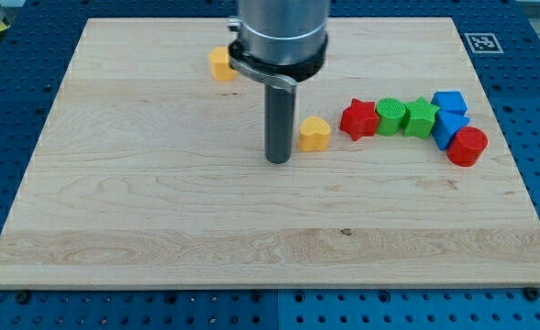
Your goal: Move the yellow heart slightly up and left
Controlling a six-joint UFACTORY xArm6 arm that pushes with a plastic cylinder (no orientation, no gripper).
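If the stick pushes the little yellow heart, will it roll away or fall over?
Probably neither. The yellow heart sits low and flat on the smooth wooden board, so it should slide. Pushed off-centre by my tip, just to its left, it may spin.

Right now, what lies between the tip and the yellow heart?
Nothing. In the camera view my tip stands just to the view's left of the yellow heart, with only a narrow strip of bare wooden board between them.
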